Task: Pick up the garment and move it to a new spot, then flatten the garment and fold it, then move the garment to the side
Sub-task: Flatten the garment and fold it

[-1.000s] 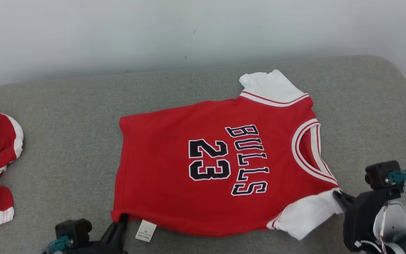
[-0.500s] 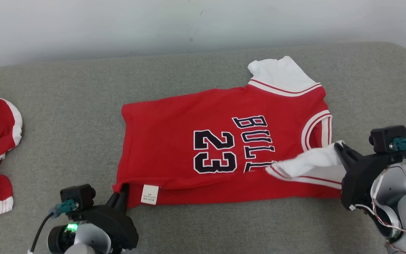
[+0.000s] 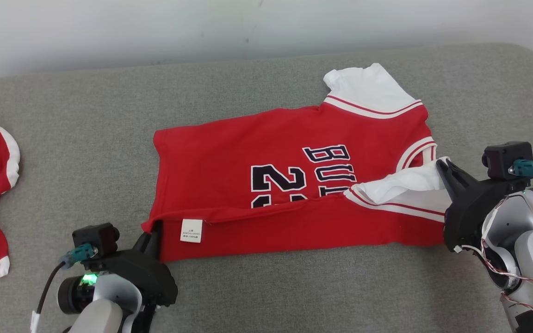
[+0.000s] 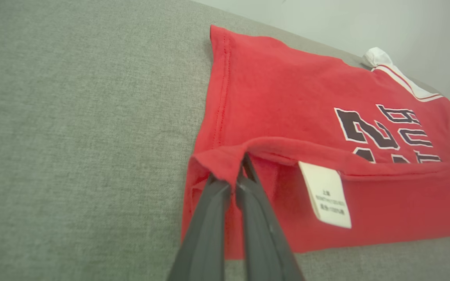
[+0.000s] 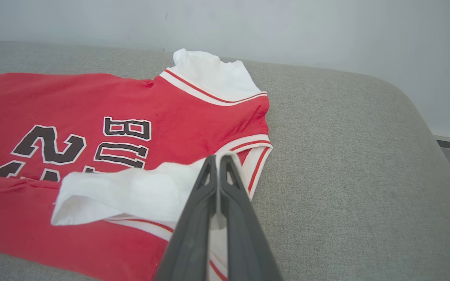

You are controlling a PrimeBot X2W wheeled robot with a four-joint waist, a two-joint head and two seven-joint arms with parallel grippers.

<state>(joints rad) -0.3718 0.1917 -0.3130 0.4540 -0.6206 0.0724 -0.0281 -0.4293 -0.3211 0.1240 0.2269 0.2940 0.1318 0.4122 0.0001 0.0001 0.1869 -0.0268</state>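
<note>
Left gripper (image 4: 234, 171) pinches the hem corner (image 4: 219, 158), right gripper (image 5: 219, 160) the white sleeve (image 5: 131, 191), of the red knit Bulls jersey (image 3: 271, 152) lying mid grey fabric cushion (image 3: 86, 162); I'd carry both level toward the cushion's back edge for a straight fold.

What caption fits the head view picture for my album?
Left gripper and right gripper pinch the red jersey, its near edge folded over the front.
</note>
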